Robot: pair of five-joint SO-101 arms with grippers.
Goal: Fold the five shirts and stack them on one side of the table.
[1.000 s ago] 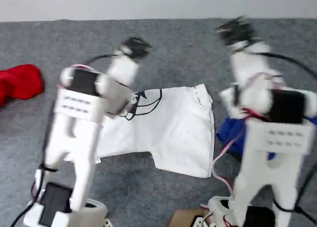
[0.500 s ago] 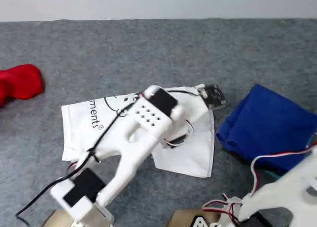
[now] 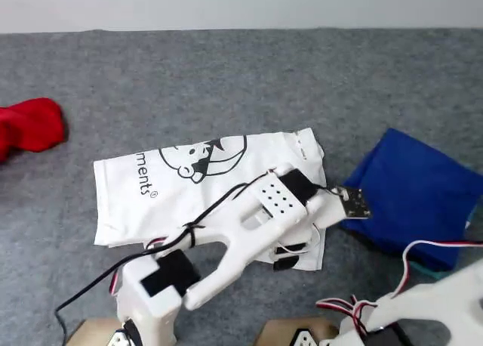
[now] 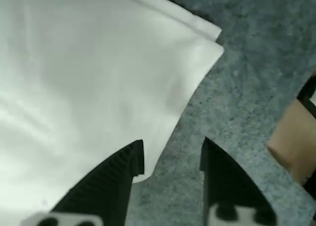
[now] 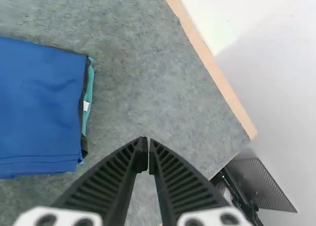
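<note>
A white shirt (image 3: pixel 189 187) with a black printed drawing lay spread, partly folded, in the middle of the grey felt-covered table (image 3: pixel 226 74). The printed side faced up and the near right corner showed a few creases. The left arm (image 3: pixel 264 210) stretched across the shirt's near right part, towards that corner. In the left wrist view, the left gripper (image 4: pixel 172 149) hung with its jaws spread apart and held nothing. One finger sat over the hem of the white shirt (image 4: pixel 74 78) and the other over bare grey felt just beside it; whether either touched the cloth could not be told. To the right of the white shirt, close to it, a folded blue shirt (image 3: pixel 411 191) lay on top of a teal shirt (image 5: pixel 87 105), whose edge peeked out beneath. A crumpled red shirt (image 3: pixel 30 125) sat well apart at the table's far left edge. The right arm (image 3: pixel 430 308) stood at the near right corner. The right gripper (image 5: pixel 148 144) had its jaws pressed together, empty, above bare felt between the blue shirt (image 5: pixel 37 107) and the table's wooden edge (image 5: pixel 212 68).
</note>
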